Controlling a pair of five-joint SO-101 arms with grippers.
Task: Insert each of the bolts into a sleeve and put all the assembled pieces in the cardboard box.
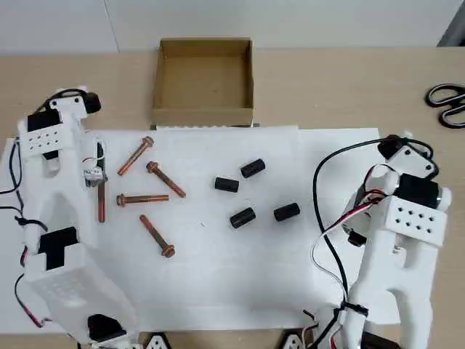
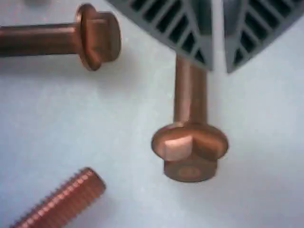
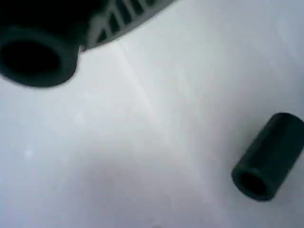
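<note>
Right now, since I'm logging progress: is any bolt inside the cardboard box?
No, the cardboard box has a bare floor; the copper bolts lie on the white sheet before it.

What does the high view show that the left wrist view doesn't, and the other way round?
High view adds the cardboard box, four black sleeves and scissors. Left wrist view adds fine detail: a bolt's hex head and a second bolt's threads. Both share the left gripper over that first bolt's shank, neighbouring bolts and the white sheet.
</note>
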